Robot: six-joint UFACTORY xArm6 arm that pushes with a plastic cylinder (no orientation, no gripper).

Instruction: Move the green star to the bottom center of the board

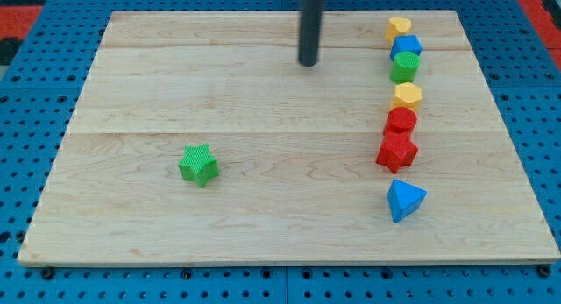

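In the camera view, my tip (308,64) stands near the view's top, a little right of the middle of the wooden board (263,225), with bare wood all round it. It is a plain dark rod with no fingers to spread or press together, and it touches no block.

The green star (199,165) lies flat on the view's lower left part of the board, well apart from my tip, down and to the view's left of it. The star has no clear long axis; one of its points aims toward the view's bottom.

Along the view's right side the other blocks run in a column from top to bottom: a yellow block (399,27), a blue block (407,45), a green cylinder (405,67), a yellow hexagon-like block (408,96), a red cylinder (401,121), a red star (397,152), and a blue triangle-like block (405,200) lying a little apart below them.
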